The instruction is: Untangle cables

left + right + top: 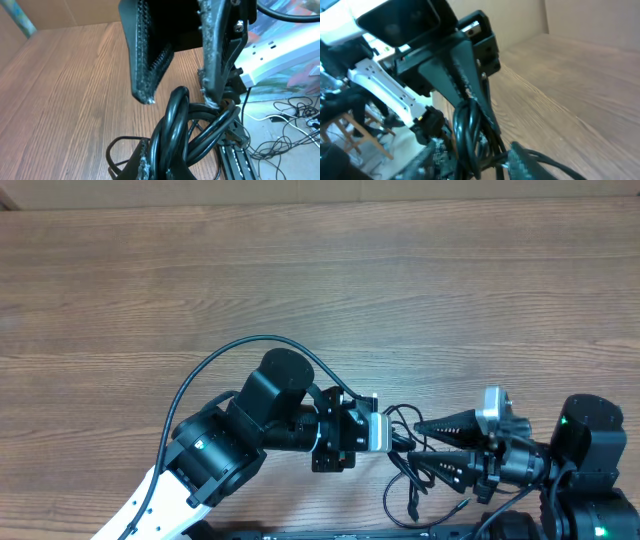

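The cables (400, 495) are a bunch of black loops near the table's front edge, between my two grippers. My left gripper (392, 442) points right and is shut on the bundle; in the left wrist view its fingers (156, 169) pinch several strands of the cables (175, 115). My right gripper (414, 444) points left, its jaws apart and astride the same bundle. In the right wrist view the cables (467, 120) run between the right gripper (472, 144) fingers, with a gap on the left side. A small plug end is visible.
The left arm's thicker black wire (250, 345) arcs over the wooden table (320, 270). The front edge lies just in front of both grippers. Beyond it are a white part of the right arm, loose floor wires (295, 125) and a black rail (235, 160).
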